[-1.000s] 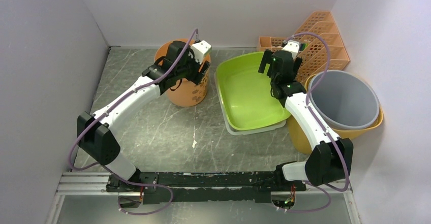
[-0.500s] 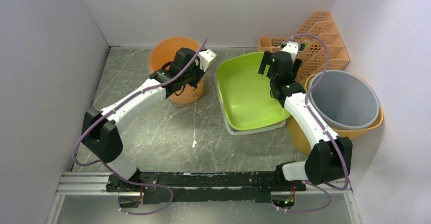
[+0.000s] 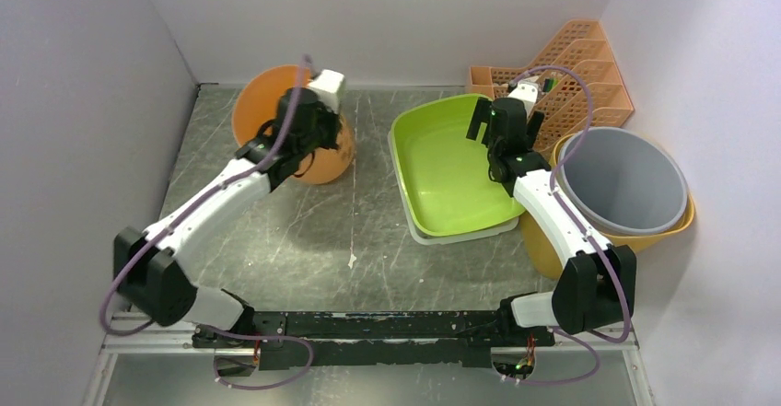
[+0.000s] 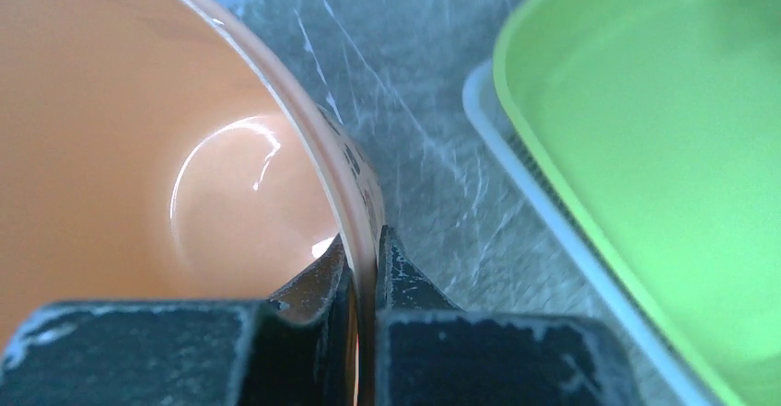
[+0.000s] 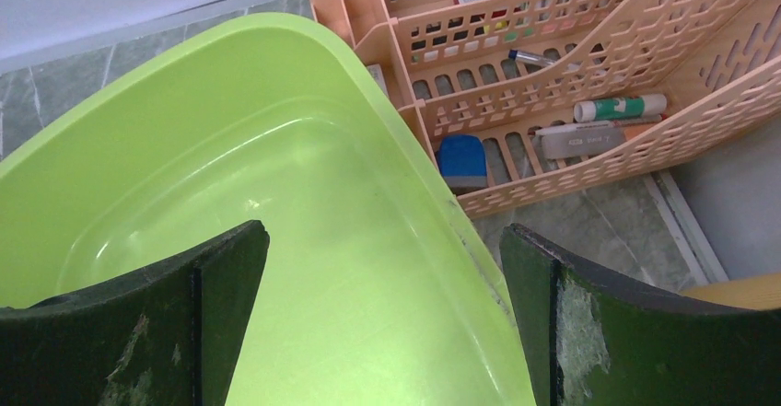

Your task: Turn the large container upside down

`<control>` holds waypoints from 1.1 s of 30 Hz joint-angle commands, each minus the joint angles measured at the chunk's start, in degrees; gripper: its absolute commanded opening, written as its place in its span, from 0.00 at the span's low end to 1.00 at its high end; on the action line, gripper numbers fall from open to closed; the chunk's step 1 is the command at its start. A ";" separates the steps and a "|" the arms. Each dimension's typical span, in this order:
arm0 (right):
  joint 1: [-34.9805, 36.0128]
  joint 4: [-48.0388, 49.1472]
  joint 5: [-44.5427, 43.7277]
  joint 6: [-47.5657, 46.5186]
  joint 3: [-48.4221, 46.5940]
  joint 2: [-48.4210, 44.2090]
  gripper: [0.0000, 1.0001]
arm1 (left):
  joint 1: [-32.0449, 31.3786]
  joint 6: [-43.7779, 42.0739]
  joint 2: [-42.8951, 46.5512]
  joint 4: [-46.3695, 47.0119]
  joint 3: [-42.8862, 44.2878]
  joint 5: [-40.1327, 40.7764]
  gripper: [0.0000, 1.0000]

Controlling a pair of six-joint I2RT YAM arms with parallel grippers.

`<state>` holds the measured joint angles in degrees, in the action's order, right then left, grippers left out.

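The large container is an orange bucket [image 3: 276, 121] at the back left of the table. It is tilted a little to the left with its mouth still facing mostly up. My left gripper [image 3: 318, 119] is shut on its rim, one finger inside and one outside. In the left wrist view the rim runs between the closed jaws of the left gripper [image 4: 366, 259], with the bucket's inside [image 4: 138, 148] on the left. My right gripper [image 3: 488, 116] hangs open over the right rim of a green tub [image 3: 451, 171]. In the right wrist view that gripper [image 5: 387, 240] holds nothing.
The green tub [image 5: 276, 148] sits in a white tray [image 3: 460, 236] right of the bucket. A peach mesh organiser [image 3: 576, 70] with pens stands at the back right. A grey bucket [image 3: 622, 180] is nested in a yellow one [image 3: 553, 249] by the right wall.
My left gripper has shut on the orange bucket's rim and pulled it left, starting to tilt it from upright. The right arm has barely moved.
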<state>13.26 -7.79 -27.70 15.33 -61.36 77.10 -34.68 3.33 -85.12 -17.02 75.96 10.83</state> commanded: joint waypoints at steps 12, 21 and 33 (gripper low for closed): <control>0.11 1.75 -1.35 0.17 0.49 0.75 1.00 | 26.67 44.14 10.11 63.76 -31.47 -36.01 0.07; 0.14 1.97 -1.89 -0.13 0.45 1.04 1.00 | 35.02 78.57 -9.38 120.04 -40.95 -45.87 0.07; 0.12 2.61 -2.18 -0.44 0.77 2.64 1.00 | 36.21 84.61 -15.94 121.17 -32.73 -45.97 0.07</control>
<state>13.26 -6.57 -28.95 15.40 -60.71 78.56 1.45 81.06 -99.53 82.70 36.18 -34.28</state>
